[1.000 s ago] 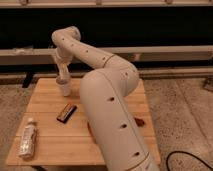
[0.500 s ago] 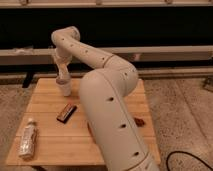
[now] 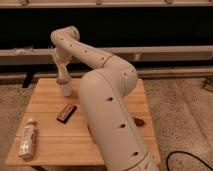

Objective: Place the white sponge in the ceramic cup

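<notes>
The ceramic cup is a small white cup standing on the far left part of the wooden table. My gripper points down at a tilt and sits right above the cup's mouth, touching or nearly touching its rim. The white sponge does not show anywhere; the gripper and the cup hide where it could be. My white arm reaches from the lower right up and over to the cup and covers the middle of the table.
A dark bar with an orange edge lies in front of the cup. A pale plastic bottle lies at the front left corner. A sliver of an orange-brown object shows right of the arm.
</notes>
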